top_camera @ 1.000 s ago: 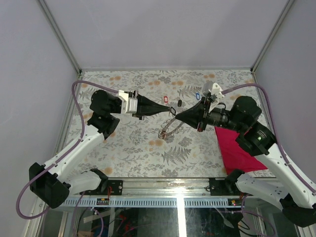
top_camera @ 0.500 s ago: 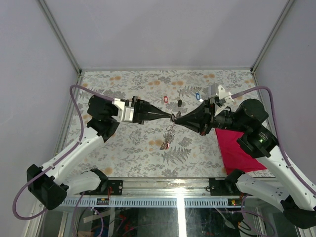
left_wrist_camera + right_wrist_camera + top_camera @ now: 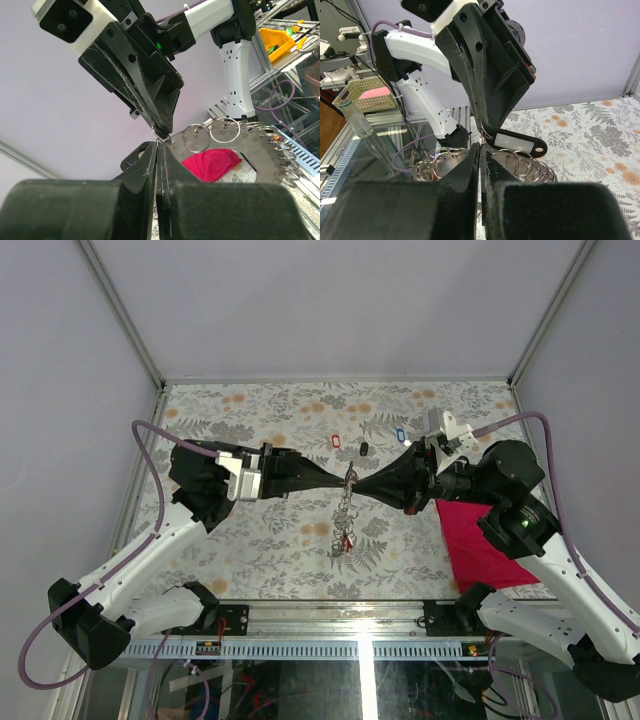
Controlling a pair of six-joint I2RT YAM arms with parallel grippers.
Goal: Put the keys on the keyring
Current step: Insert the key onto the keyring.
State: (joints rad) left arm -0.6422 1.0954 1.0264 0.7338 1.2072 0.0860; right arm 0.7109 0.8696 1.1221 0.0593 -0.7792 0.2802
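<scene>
Keyring of shiny metal rings [image 3: 345,515] is hanging | left claw [image 3: 343,477], right claw [image 3: 358,481] are both pinching it | three plastic keys [image 3: 364,448] are lying on bench [image 3: 250,410]

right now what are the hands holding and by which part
The left hand and the right hand both pinch the keyring at its top end; the rest hangs below them.

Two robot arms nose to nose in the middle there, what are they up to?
The left gripper and right gripper meet tip to tip above the table, each shut on the keyring, whose chain of small rings dangles below them. A black tag hangs among the rings. A red key, a black key and a blue key lie loose on the table beyond, not yet on the ring.
</scene>
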